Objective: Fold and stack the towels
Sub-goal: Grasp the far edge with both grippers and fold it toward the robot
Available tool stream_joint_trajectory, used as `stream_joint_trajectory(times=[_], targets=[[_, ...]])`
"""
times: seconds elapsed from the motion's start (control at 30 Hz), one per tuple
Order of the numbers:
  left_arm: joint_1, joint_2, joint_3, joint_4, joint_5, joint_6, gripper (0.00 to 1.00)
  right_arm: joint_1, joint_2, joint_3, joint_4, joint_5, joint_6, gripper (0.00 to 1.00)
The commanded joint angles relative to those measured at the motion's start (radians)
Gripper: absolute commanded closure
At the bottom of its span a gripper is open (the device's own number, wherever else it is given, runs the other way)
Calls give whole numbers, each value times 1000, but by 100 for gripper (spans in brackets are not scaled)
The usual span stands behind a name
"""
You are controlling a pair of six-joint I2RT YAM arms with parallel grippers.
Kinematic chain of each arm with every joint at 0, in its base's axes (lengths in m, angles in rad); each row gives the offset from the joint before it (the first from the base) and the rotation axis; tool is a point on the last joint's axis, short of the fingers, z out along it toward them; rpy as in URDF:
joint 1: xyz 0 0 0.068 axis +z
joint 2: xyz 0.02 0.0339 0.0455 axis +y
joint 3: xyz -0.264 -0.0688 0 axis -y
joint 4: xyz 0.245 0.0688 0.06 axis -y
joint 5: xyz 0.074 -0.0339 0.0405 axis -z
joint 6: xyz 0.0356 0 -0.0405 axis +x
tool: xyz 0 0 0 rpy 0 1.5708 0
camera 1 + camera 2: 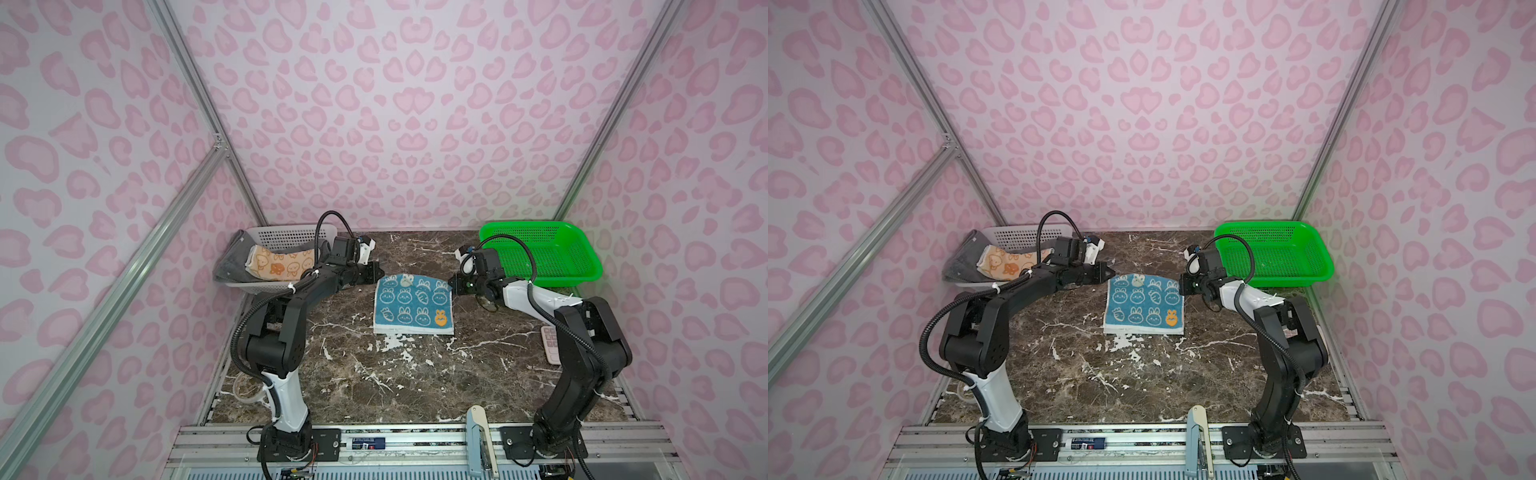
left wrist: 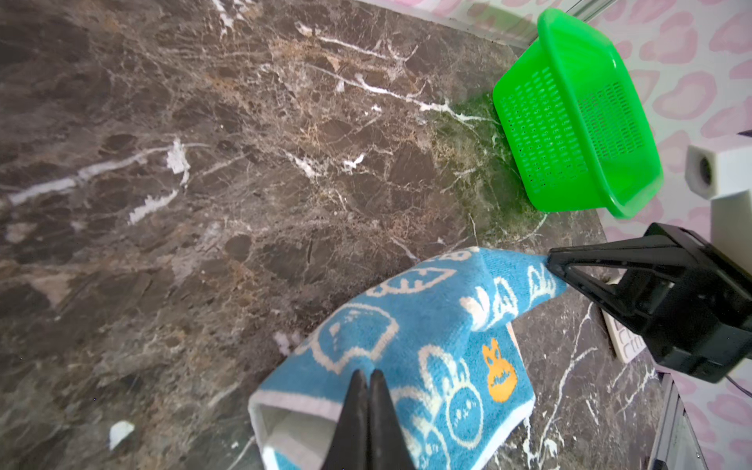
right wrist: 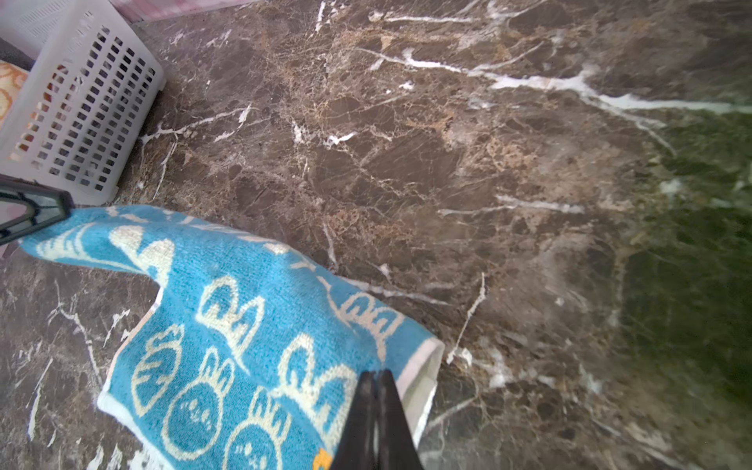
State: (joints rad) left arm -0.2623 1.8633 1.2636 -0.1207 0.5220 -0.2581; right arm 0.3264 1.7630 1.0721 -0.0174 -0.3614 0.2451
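Observation:
The blue towel (image 1: pixel 411 305) (image 1: pixel 1144 305) with cream rabbit prints lies doubled over at the table's middle, its near edge flat on the marble. My left gripper (image 1: pixel 381 272) (image 2: pixel 368 372) is shut on its far left corner. At the far right corner my right gripper (image 1: pixel 451 286) (image 3: pixel 376 372) is shut too, and both corners are raised a little. The orange towel (image 1: pixel 278 264) and the dark grey towel (image 1: pixel 232 259) lie crumpled in the white basket (image 1: pixel 291 235) at the back left.
A green basket (image 1: pixel 552 253) (image 2: pixel 569 122) stands at the back right, just behind the right arm. A pale keypad (image 1: pixel 550 345) lies at the right edge. A tape roll (image 1: pixel 245 388) sits near the left arm's base. A pale blue tool (image 1: pixel 478 436) rests on the front rail.

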Motion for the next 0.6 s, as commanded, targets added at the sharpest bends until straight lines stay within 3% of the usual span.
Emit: stream_joint_trajectory(times=[0.0,0.57], targets=[[-4,-45,-40,18,-5,23,97,19,-32,-42,19,31,-25,100],[-41,-181,-236,-3,-36,42,97,68,-186,-255,57,49,-19,100]])
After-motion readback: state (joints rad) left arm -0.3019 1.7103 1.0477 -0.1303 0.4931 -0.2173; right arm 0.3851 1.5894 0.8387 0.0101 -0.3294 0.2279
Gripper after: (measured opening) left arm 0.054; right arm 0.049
